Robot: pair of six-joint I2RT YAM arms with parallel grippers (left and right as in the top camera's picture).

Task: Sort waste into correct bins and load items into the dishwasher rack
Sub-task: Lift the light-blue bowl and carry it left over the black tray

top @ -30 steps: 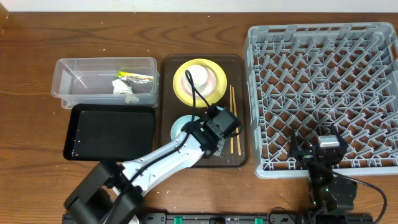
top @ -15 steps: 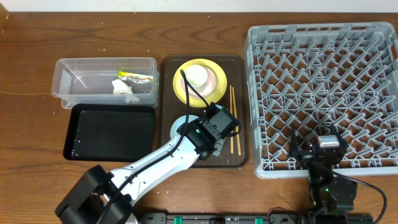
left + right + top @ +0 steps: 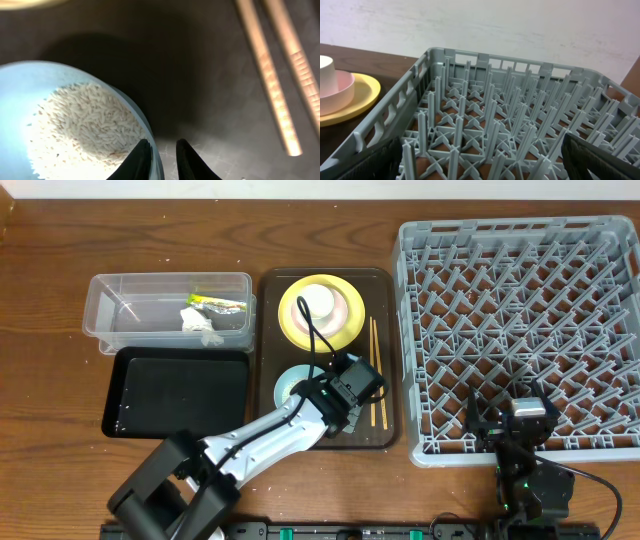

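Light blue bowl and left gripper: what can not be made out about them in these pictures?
Light blue bowl: overhead, the left arm covers its right side; the left wrist view cuts it off at the left and bottom edges.
Left gripper: its fingertips straddle the bowl's rim, but the bottom edge crops them, so a firm pinch cannot be told; overhead, the arm hides them.
Rice: overhead, too small to tell.

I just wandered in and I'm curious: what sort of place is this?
Probably a test bench staged for clearing dishes: a wooden table, a dishwasher rack, and a tray with a bowl of leftover rice.
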